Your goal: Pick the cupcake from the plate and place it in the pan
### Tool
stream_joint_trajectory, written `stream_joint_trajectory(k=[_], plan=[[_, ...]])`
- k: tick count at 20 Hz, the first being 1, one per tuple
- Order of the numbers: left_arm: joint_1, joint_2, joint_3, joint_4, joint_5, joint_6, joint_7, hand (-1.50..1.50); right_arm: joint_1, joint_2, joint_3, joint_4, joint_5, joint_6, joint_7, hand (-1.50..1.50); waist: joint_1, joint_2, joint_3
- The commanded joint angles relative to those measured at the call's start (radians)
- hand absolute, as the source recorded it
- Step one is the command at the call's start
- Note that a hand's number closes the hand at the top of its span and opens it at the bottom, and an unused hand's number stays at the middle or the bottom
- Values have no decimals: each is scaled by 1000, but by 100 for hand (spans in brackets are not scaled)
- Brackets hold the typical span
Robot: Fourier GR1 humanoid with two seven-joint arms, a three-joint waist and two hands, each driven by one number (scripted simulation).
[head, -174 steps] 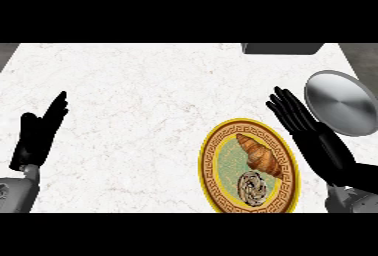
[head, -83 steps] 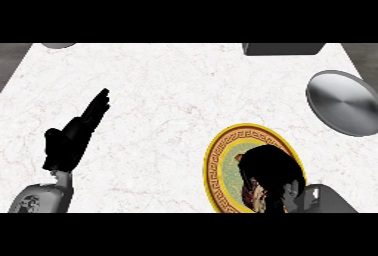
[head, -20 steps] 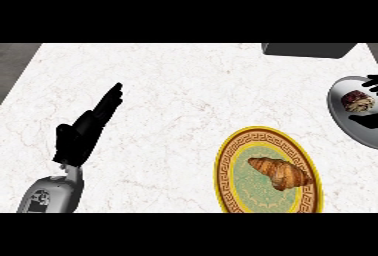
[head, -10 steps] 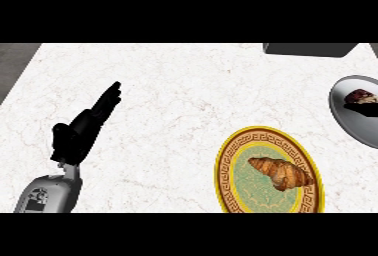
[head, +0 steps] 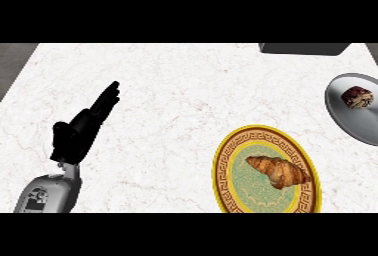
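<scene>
Your small dark-brown speckled cupcake (head: 358,97) sits inside the round grey metal pan (head: 354,122) at the far right edge of the scene, towards the pan's far side. It looks settled there with nothing touching it, so you can judge the placing step as done.

Nearer and to the left of the pan lies the round plate with a gold patterned rim and pale green centre (head: 230,170). It holds only a golden-brown croissant (head: 278,170), lying aslant across the middle; plate and pan are apart, with a strip of bare surface between them. Both rest on the white marble tabletop (head: 184,85). A dark grey block (head: 304,48) shows at the far edge, right of centre; you cannot tell what it is.

Your right hand is out of view, so nothing can be said of its fingers. Your left hand (head: 80,131) shows at the near left, well apart from the plate, fingers straight and together, pointing away towards the far side, holding nothing: it is resting.

The next move calls for little: keep the left hand where it is, and bring the right arm to rest clear of the pan so that you do not nudge the cupcake.
</scene>
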Motion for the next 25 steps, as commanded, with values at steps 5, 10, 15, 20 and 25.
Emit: stream_joint_trajectory(k=[5,10,15,20,25], plan=[[49,-8,8,-8,12,-1,-26,0,126,-76,-40,-33,-47,208,-183,-150,-11,-5,0],[45,1,5,-40,-3,5,-2,0,219,-73,-55,-44,-72,250,-238,-150,-22,-14,0],[32,-3,15,-35,2,11,25,0,261,-80,-52,-69,-84,296,-257,-150,-26,-17,0],[26,26,44,-18,29,-21,26,0,335,-40,-36,-107,-87,299,-331,-150,-38,-19,-1],[64,3,21,-17,7,-6,-6,0,397,3,-36,-130,-103,238,-382,-150,-36,-21,-1]])
